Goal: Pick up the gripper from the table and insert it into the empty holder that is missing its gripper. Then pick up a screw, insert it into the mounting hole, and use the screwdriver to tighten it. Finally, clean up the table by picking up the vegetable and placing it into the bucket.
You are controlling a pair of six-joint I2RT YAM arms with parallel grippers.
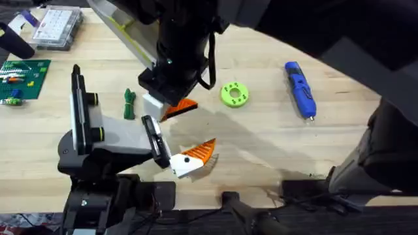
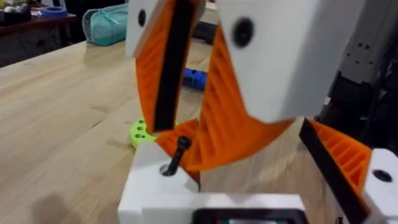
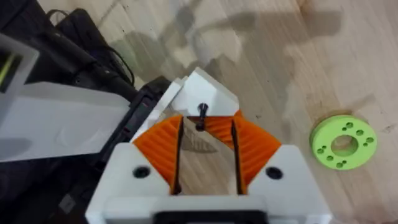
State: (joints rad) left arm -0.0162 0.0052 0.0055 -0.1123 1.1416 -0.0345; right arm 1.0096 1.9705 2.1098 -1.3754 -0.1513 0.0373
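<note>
R gripper [image 3: 207, 119] near the holder [image 1: 117, 137] end plate, fingers narrow, empty, by a screw [image 3: 201, 117] w/ its tip at the white base of the gripper [image 3: 208, 93], just beside holder. Screwdriver [image 1: 300, 89] on bench [image 1: 261, 150], well apart from holder, past lime disc [image 1: 234, 94].
</note>
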